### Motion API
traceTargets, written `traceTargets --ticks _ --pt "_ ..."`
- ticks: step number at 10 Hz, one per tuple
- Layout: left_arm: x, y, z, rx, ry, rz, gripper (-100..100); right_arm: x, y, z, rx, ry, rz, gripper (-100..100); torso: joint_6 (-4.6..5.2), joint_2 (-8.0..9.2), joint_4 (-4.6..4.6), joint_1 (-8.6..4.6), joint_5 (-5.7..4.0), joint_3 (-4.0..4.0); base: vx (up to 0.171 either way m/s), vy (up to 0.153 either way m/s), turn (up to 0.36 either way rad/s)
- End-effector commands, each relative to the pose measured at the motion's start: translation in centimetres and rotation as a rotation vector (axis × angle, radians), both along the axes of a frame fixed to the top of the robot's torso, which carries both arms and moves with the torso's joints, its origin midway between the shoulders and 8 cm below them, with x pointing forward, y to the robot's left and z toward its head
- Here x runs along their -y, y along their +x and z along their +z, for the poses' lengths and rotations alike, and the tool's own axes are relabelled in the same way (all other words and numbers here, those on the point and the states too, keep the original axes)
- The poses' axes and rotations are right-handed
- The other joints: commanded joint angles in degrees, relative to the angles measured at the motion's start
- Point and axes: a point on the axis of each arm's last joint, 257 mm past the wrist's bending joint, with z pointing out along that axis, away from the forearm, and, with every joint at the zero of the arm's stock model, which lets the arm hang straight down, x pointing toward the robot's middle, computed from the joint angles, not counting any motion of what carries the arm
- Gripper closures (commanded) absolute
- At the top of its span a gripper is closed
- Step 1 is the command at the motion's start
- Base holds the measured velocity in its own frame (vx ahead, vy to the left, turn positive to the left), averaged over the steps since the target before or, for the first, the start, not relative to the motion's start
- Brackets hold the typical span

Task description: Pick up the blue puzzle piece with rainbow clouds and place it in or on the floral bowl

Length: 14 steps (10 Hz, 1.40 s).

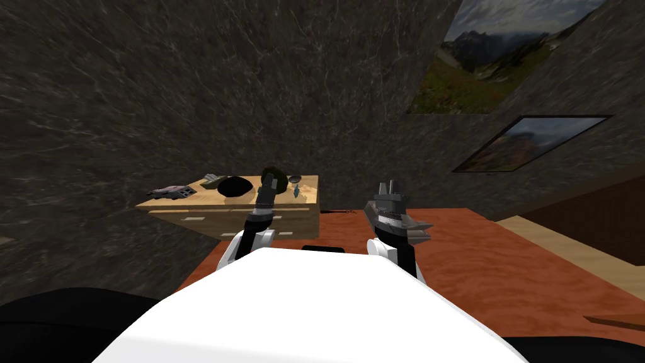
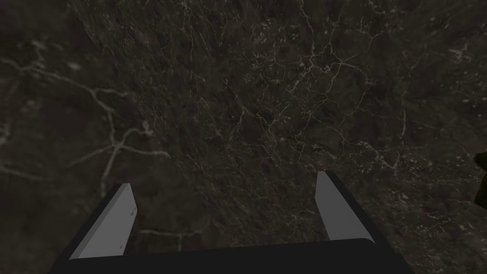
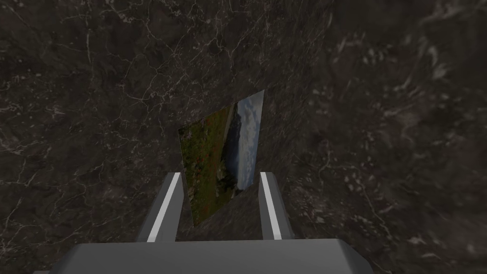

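Room: dark veined walls close around me, red-brown floor [image 1: 491, 265] below.
Right tool [image 3: 220, 174]: raised over the floor, well off to the side of the worktop; blades a narrow gap apart, nothing between them.
Left tool [image 2: 223, 183]: held out over the near edge of the worktop [image 1: 201, 198]; blades spread wide, empty, aimed at the wall.
Worktop: pale wood with drawer fronts facing me, under and beyond my left tool.
Puzzle piece [image 1: 296, 188]: my best guess is the small bluish thing lying just beside my left tool, on the side toward my right tool. It is too small to read any pattern.
Bowl: cannot tell. A dark round thing [image 1: 274, 171] sits just beyond the left tool and a black lump [image 1: 235, 186] is on its other side.
Handling: I judge the piece light, stiff, thin and flat, likely to skid on the wood. Come down from above with the blades narrowed and pinch two opposite edges.
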Motion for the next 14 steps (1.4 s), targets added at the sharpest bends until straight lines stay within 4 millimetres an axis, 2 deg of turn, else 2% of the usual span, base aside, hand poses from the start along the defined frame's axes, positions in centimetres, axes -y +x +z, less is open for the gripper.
traceTargets --ticks 1,2,3,4,7,8,11,14 --pt "0.4 0.7 -1.4 -0.041 0.040 -0.004 -100 0.0 0.0 0.0 0.000 0.000 0.000 0 0.00 0.00 0.00 0.00 0.00 0.00 0.004 0.038 -0.091" --pt "1.0 1.5 -3.4 -0.092 0.081 -0.003 -100 0.0 0.0 0.0 0.000 0.000 0.000 0 0.00 0.01 0.00 0.03 0.01 0.00 -0.011 0.076 -0.183" --pt "1.2 1.9 -4.4 -0.119 0.099 -0.001 -100 0.0 0.0 0.0 0.000 0.000 0.000 0 0.02 0.04 0.00 0.16 0.03 0.02 -0.005 0.089 -0.143" --pt "1.7 2.7 -6.6 -0.174 0.133 0.006 -100 0.0 0.0 0.0 0.000 0.000 0.000 0 0.00 0.03 0.01 0.21 0.05 0.02 -0.002 0.093 -0.174" --pt "2.2 3.7 -10.1 -0.256 0.184 0.020 -100 0.0 0.0 0.0 0.000 0.000 0.000 0 -0.02 0.03 0.01 0.14 0.04 0.02 -0.007 0.065 -0.113" --pt "2.4 4.3 -12.4 -0.309 0.222 0.033 -100 0.0 0.0 0.0 0.000 0.000 0.000 0 -0.01 0.05 0.01 0.07 0.02 0.03 -0.009 0.046 -0.162" --pt "2.3 5.1 -15.7 -0.384 0.295 0.061 -100 0.0 0.0 0.0 0.000 0.000 0.000 0 -0.02 -0.04 -0.01 -0.03 0.00 -0.02 0.008 0.019 -0.051" --pt "1.3 6.0 -18.9 -0.453 0.389 0.103 -100 0.0 0.0 0.0 0.000 0.000 0.000 0 -0.03 -0.11 -0.02 -0.22 -0.04 -0.06 0.022 -0.029 0.012"
